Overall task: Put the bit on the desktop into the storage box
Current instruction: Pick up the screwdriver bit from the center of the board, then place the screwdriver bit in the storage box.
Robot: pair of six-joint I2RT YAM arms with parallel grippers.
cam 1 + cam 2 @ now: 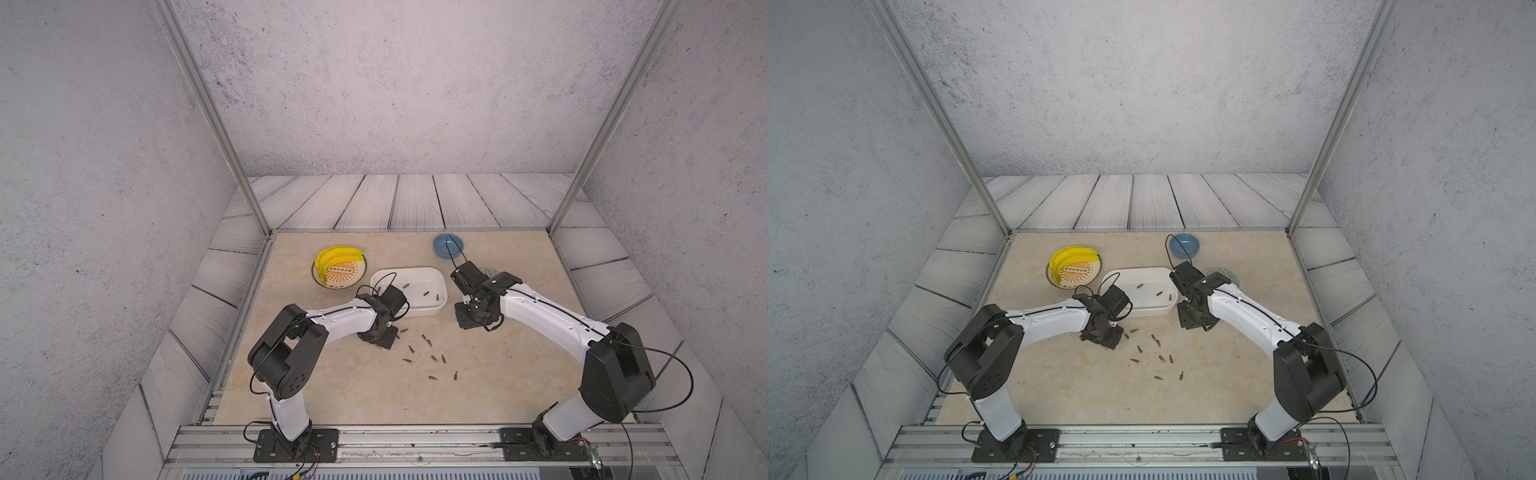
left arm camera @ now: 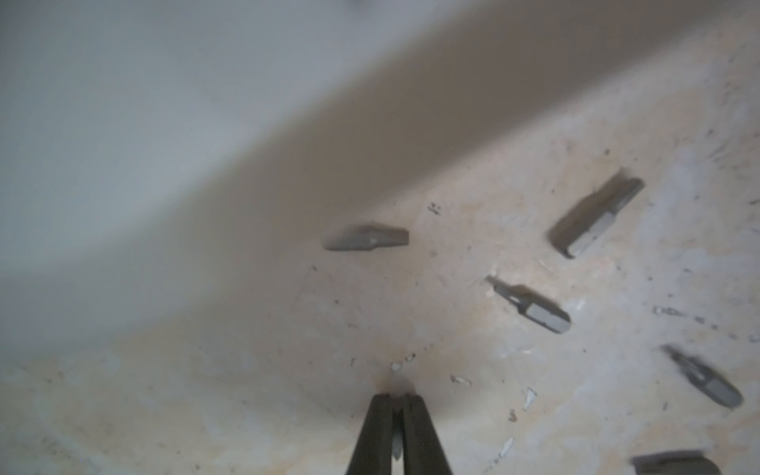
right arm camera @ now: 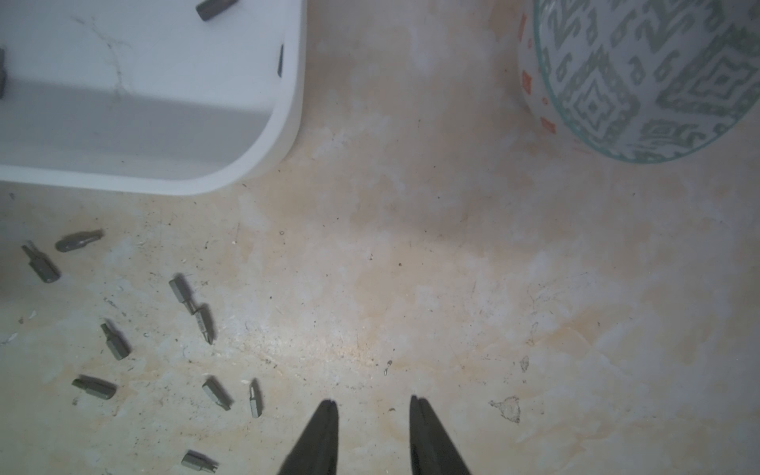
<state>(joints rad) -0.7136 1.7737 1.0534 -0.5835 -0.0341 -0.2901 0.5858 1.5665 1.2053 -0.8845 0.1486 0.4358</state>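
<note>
Several small grey bits (image 1: 429,349) lie scattered on the beige desktop (image 1: 332,386), just in front of the white storage box (image 1: 415,271). Four bits (image 1: 426,293) lie inside the box. My left gripper (image 2: 395,397) is shut, its tips down on the desktop by the box's near left corner, and a pale sliver of a bit (image 2: 396,443) is pinched between its fingers. More bits (image 2: 530,306) lie just beside it. My right gripper (image 3: 373,403) hovers open to the right of the box (image 3: 288,123), with nothing between its fingers.
A patterned plate with yellow bananas (image 1: 338,266) stands left of the box. A blue bowl (image 1: 449,245) sits at the back. A grey-green patterned bowl (image 3: 658,74) stands beside my right arm. Grey plank panels and metal frame posts border the desktop.
</note>
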